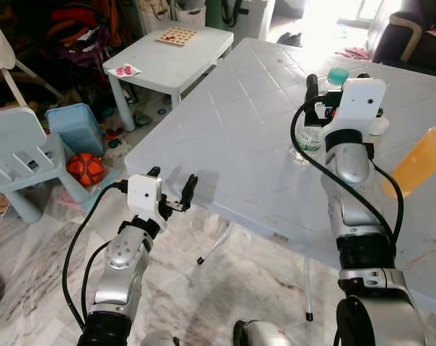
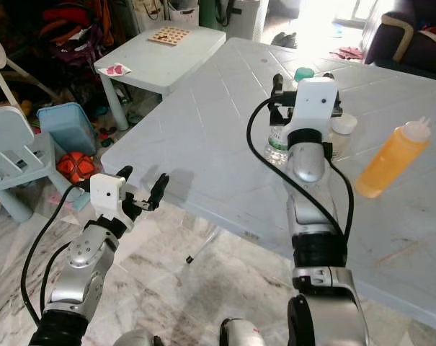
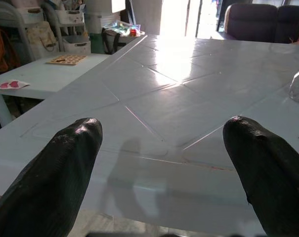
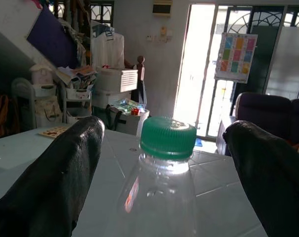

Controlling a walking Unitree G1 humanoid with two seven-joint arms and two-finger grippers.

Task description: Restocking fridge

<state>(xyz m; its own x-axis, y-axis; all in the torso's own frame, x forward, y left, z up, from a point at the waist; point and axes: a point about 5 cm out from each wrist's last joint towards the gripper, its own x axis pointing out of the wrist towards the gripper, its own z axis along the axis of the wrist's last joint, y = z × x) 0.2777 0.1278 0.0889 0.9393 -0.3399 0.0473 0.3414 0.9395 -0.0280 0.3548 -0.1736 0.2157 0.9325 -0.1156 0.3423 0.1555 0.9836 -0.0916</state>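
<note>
My own right wrist housing hides most of the clear water bottle (image 4: pixel 161 182) from the head camera, leaving little more than its green cap (image 1: pixel 338 75) and a strip of label showing behind the arm, and the small white object just beyond the bottle is too covered to make out. The bottle stands upright on the pale grey table (image 1: pixel 232 137), well in from the table's near edge, with an orange squeeze bottle (image 2: pixel 390 160) standing upright on the table to its right. From the wrist, the bottle shows a ribbed green screw cap over a clear, ridged neck. My right gripper (image 4: pixel 164 163) is spread wide, one black finger on either side of the bottle's neck, neither pad plainly touching it. My left gripper (image 1: pixel 173 193) is also spread, empty, hovering just off the table's near left corner, its fingers (image 3: pixel 50 173) framing bare tabletop. Beyond the table's left edge stand a small white side table (image 1: pixel 171 61) and a pale blue child's chair (image 1: pixel 19 155).
</note>
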